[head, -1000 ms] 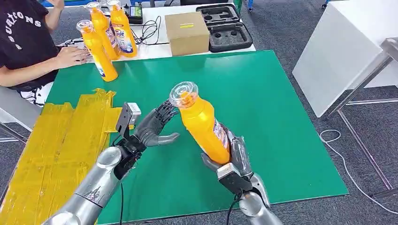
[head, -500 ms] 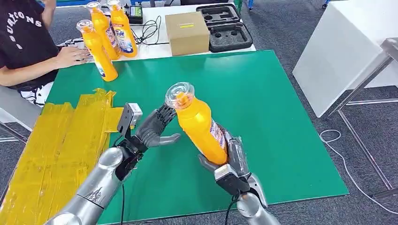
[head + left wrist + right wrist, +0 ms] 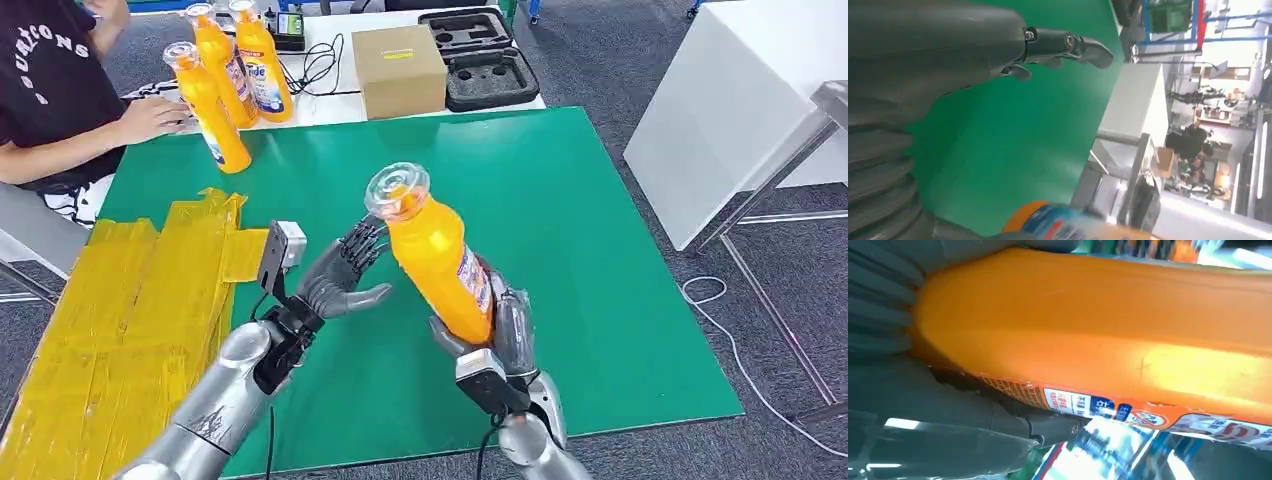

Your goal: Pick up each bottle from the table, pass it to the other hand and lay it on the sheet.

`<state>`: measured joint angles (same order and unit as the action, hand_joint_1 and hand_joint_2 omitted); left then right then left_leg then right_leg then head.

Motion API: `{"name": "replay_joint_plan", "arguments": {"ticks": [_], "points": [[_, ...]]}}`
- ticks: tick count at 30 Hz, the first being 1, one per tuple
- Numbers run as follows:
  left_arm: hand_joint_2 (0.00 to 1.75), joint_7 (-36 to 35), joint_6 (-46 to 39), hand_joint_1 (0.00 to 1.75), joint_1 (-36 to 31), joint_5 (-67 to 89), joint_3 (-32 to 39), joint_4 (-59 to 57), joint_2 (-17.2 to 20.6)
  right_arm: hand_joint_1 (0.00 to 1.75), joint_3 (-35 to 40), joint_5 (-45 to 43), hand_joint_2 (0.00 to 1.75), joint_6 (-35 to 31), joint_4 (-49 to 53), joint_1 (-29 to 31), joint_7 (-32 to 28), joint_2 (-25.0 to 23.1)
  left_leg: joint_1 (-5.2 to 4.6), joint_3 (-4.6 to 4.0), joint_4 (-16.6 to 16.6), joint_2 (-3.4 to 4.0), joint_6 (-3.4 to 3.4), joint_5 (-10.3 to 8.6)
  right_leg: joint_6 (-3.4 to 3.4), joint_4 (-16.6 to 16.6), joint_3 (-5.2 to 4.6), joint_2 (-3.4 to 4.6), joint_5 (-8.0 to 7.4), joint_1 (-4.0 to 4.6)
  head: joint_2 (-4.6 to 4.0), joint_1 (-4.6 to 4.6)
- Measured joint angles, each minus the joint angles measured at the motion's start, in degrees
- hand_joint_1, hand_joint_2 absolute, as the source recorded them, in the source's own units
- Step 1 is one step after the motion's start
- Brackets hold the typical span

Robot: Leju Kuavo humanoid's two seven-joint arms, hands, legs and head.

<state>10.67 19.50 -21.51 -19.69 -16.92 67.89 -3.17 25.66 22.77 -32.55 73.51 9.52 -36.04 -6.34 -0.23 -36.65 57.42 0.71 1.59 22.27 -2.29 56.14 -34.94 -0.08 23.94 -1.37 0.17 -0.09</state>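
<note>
One bottle (image 3: 436, 262) stands tilted above the green worktop (image 3: 600, 250), grasped at its base by the right robot hand (image 3: 490, 335); the left robot hand (image 3: 345, 275), released, waits at its 9 o'clock. Three bottles (image 3: 225, 85) remain at 11 o'clock; the yellow sheet (image 3: 120, 320) holds none.

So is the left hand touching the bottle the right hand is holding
Cannot tell. In the head view the left hand's fingers overlap the neck of the bottle in the right hand, with neither contact nor gap plain.
</note>
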Motion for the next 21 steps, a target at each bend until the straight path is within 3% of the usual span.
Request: {"name": "replay_joint_plan", "arguments": {"ticks": [3,7,12,21], "points": [[1.75,-0.2,-0.6,0.00,0.3,-0.6,-1.3,0.3,-0.4,1.75,0.0,0.7,1.75,-1.9,0.1,0.4,1.2,0.0,0.00,0.00,0.0,0.00,0.00,0.00,0.00,0.0,0.01,0.00,0.00,0.00,0.00,0.00],[1.75,0.3,-3.1,0.00,2.6,-2.7,-0.6,5.3,-0.2,1.75,-5.1,9.0,1.75,-6.5,-0.8,1.3,4.9,-1.0,0.00,0.00,0.0,-0.01,0.00,0.00,0.00,0.0,0.01,0.00,0.00,0.01,0.00,-0.04],[1.75,-1.1,-2.9,0.00,4.8,-3.1,1.2,10.3,0.2,1.75,-11.8,11.6,1.75,-7.2,-2.2,2.6,5.2,-1.9,0.00,-0.01,0.0,-0.05,0.01,-0.01,0.00,0.0,0.02,-0.02,0.00,0.01,0.00,-0.02],[1.75,-1.0,-2.7,0.00,6.3,-1.9,2.1,12.9,0.2,1.75,-17.1,17.5,1.75,-7.2,-3.5,2.8,4.8,-4.6,0.00,-0.01,0.0,-0.03,0.00,0.00,0.01,0.0,0.01,-0.04,0.01,0.01,0.00,0.00]]}}
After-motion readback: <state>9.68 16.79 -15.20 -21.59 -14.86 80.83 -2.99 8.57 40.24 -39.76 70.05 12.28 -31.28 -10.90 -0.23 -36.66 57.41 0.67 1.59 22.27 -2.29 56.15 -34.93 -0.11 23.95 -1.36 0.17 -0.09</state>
